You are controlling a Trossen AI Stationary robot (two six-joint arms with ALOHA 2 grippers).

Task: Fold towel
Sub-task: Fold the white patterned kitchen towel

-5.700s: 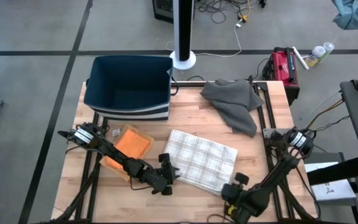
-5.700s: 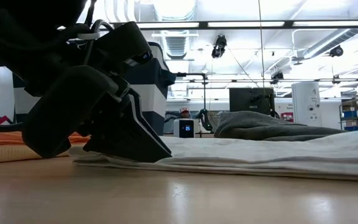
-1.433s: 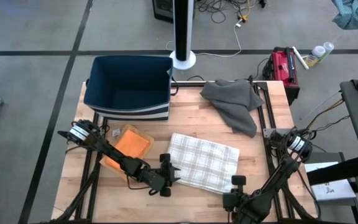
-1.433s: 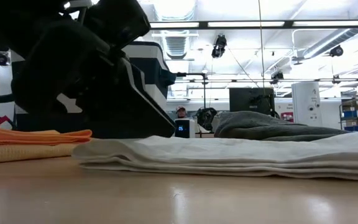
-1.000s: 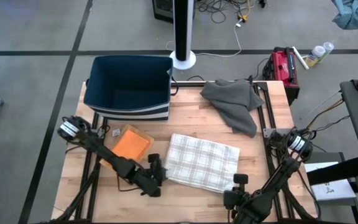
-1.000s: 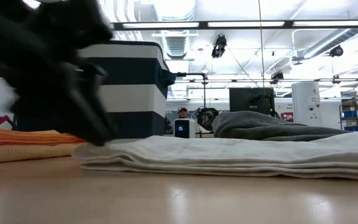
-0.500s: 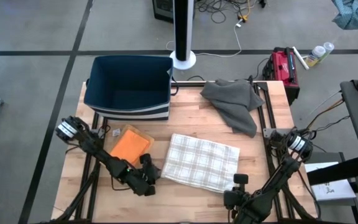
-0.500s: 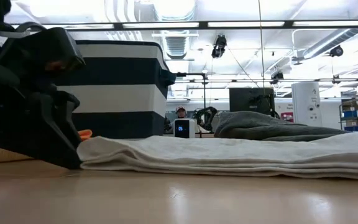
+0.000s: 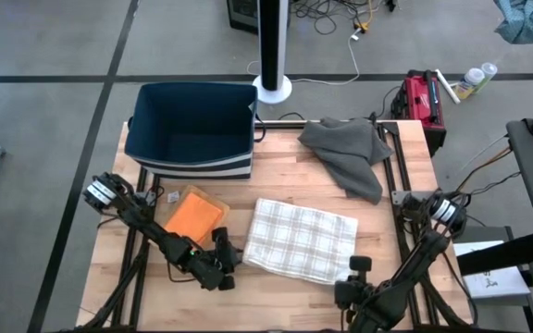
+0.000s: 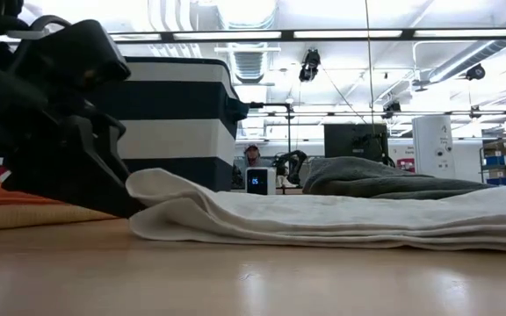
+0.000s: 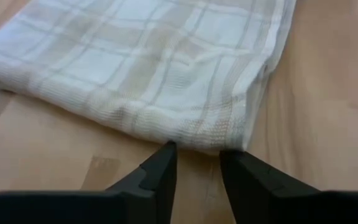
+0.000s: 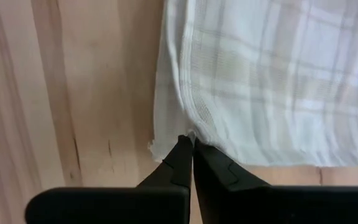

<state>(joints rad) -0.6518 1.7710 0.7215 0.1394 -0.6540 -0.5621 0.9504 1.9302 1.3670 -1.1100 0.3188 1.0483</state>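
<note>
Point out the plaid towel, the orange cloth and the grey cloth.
plaid towel (image 9: 299, 240): high view, middle of its folded top face.
orange cloth (image 9: 192, 215): high view, centre of its upper surface.
grey cloth (image 9: 348, 151): high view, middle of the crumpled heap.

I see the towel (image 9: 301, 240) lying mid-table (image 9: 276, 166); the left gripper (image 9: 222, 259) sits at its left edge; the bin (image 9: 191, 129) stands behind; the right gripper (image 9: 354, 277) is at its front right corner.

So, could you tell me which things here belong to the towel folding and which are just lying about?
Part of the job:
- plaid towel
- left gripper, at its edge
- right gripper, pinching its near edge

Lying about:
- orange cloth
- grey cloth
- striped bin
</note>
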